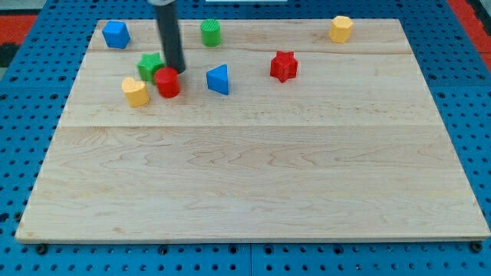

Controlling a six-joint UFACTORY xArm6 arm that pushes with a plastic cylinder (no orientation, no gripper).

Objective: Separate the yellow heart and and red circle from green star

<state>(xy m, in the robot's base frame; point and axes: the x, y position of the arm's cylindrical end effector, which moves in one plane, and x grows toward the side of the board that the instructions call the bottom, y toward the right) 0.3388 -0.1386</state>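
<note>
The green star (149,66) sits at the board's upper left. The red circle (167,82) lies just to its lower right, touching or nearly touching it. The yellow heart (135,91) lies just below the star, left of the red circle. My tip (176,69) comes down from the view's top and stands right behind the red circle, at the star's right side.
A blue cube (116,34) is at the top left, a green cylinder (210,32) at the top middle, a blue triangle (219,80) right of the red circle, a red star (283,66) further right, a yellow hexagon (341,28) at the top right. The wooden board (253,169) lies on a blue pegboard.
</note>
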